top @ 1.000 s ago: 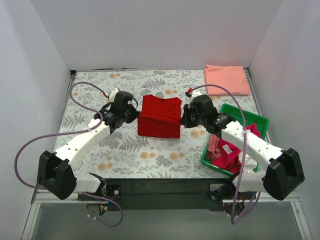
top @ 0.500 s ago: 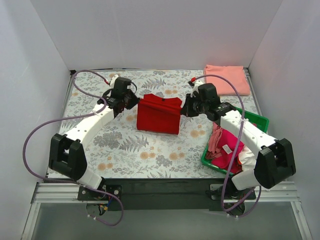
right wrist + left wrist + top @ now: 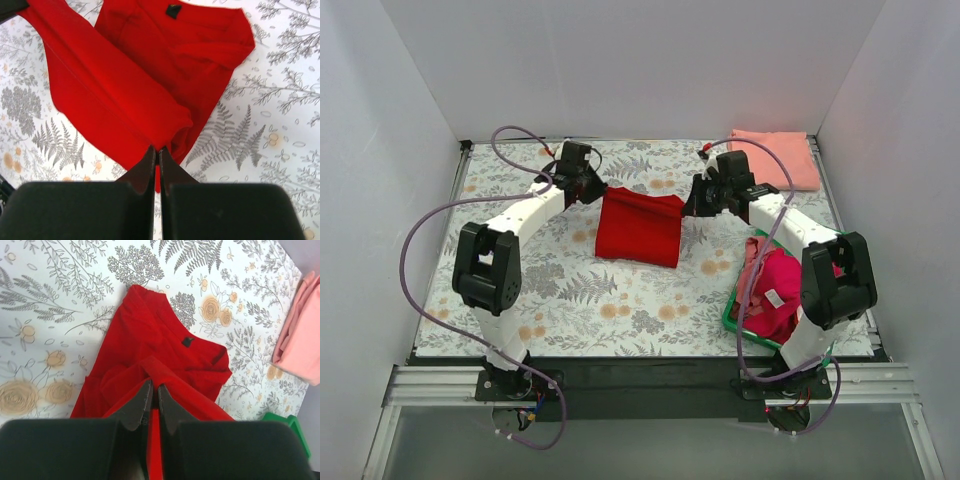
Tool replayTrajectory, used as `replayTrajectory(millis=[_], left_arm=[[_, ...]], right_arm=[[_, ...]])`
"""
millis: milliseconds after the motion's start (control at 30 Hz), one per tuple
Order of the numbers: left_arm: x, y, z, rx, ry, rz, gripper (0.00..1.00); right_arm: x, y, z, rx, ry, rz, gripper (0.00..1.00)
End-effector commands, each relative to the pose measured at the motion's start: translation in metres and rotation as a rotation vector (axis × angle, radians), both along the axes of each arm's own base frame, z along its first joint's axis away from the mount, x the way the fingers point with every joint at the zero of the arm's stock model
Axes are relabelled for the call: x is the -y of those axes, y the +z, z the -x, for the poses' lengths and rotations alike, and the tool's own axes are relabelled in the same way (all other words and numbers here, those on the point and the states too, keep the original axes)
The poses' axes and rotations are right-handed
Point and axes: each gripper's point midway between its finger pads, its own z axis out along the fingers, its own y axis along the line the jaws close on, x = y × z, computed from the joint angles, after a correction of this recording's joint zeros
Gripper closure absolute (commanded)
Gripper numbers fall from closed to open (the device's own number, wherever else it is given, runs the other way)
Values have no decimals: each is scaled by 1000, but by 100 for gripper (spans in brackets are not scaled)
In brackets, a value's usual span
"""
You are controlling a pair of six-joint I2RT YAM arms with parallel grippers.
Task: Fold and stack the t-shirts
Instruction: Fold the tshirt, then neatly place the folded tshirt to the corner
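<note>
White-walled booth, floral-print table cover (image 3: 570,290) on the bench. Green bin (image 3: 282,417) is used as the landmark.

- Red t-shirt (image 3: 638,230): on the cover, just left of the bin as seen from the top camera. It is pinched at both upper corners and spread between the arms. In the wrist views the collar end with its dark tag lies flat, and a doubled layer is held up above it.
- Left gripper (image 3: 595,192): jaws nearly together, with a red fold clamped between them.
- Right gripper (image 3: 690,205): jaws all but touching, with the red edge nipped at the tips.
- Salmon-pink t-shirt (image 3: 790,165): already folded, beyond the bin toward the back wall.
- Magenta shirts (image 3: 775,290): heaped inside the bin, not yet handled.

Step is judged to be mid-fold on the red one.

Handling, as judged:
- The cloth is expected to be light, limp and not fragile, with no stiffness to lean on, so sag between the pinch points is likely.
- Hold is best taken at the outer corners of the fold, with both layers caught.
- Tension should be kept even across the two grips so the crease lands straight.
- Drag on the cover may shift the lower layer.
</note>
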Motion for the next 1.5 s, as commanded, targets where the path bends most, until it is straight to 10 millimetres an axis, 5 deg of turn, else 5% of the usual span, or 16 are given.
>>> replayTrajectory(millis=[0, 233, 300, 400, 433, 467, 500, 567, 633, 667, 700, 733, 933, 967, 1167, 1467], left_arm=[[-16, 12, -31, 70, 31, -39, 100], [-24, -35, -57, -2, 73, -80, 100], [-22, -37, -66, -3, 65, -68, 96], [-18, -41, -80, 9, 65, -67, 70], [-16, -42, -83, 10, 60, -61, 55], [-13, -43, -84, 7, 48, -54, 22], [-11, -38, -86, 16, 36, -45, 11], [-6, -31, -81, 20, 10, -25, 10], [-8, -16, -71, 36, 7, -18, 10], [-10, -9, -66, 45, 8, -16, 10], [-11, 14, -60, 82, 4, -5, 9], [-13, 9, -47, 65, 1, -1, 9], [-33, 29, 18, 86, 62, 46, 8], [-38, 7, 38, 35, 64, 36, 8], [-56, -27, 118, -54, 110, 91, 7], [-76, -35, 171, -47, 173, 113, 7]], right_arm=[[9, 6, -29, 44, -15, 10, 99], [7, -29, -68, 17, 5, 38, 99], [10, -40, -80, 15, 9, 53, 90], [7, -42, -99, 44, 29, 59, 53], [4, -35, -104, 63, 37, 49, 40], [2, -34, -106, 66, 44, 41, 36], [1, -30, -105, 71, 45, 32, 30], [2, -23, -102, 86, 42, 31, 10], [5, -5, -95, 132, 24, 36, 2], [8, -12, -84, 119, 19, 49, 2], [9, 7, -81, 167, 0, 41, 2], [9, 8, -75, 172, -4, 38, 2], [11, -12, -25, 131, -29, 44, 2], [7, -15, -20, 127, -20, 43, 2], [-6, -38, -10, 95, -24, 83, 3], [-21, -71, -32, 56, -55, 134, 16]])
